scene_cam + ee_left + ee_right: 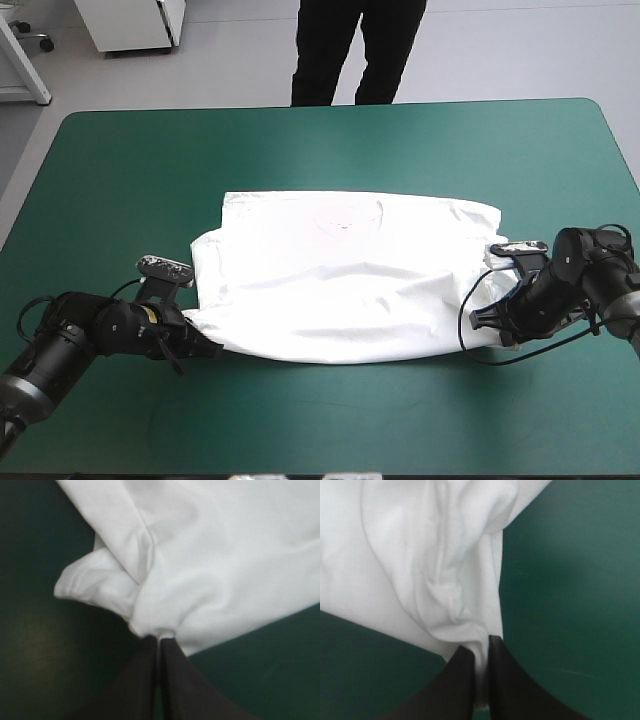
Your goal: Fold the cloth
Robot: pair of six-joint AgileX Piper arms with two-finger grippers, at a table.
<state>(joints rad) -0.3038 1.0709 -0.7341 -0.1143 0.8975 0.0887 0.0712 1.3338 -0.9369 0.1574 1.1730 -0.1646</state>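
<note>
We find the T-shirt (345, 280) lying spread on the table (300, 150), across the middle of its teal-green cover. Its long side runs parallel to the table's near edge. The cloth lies mostly flat, with a shallow crease running across it from the table's left side to its right. A faint neckline shows on the part nearest the table's far edge. The hem nearest the table's near edge sags in a shallow curve between two gathered corners.

The left gripper (205, 345) sits low over the table, toward its left edge. It is at the corner of the cloth on that side. In the left wrist view its black fingers (145, 680) are all but closed, with a thin pinch of white cloth clamped at their tips. Just beside that pinch a small flap of cloth lies folded on the cover.

The right gripper (490, 320) sits low over the table, toward its right edge, at the opposite near corner. In the right wrist view its black fingers (510, 685) are likewise nearly together, with a bunched strip of cloth held between them. Wrinkles run away from the hold.

Bare cover shows on both sides of each gripped corner.
</note>
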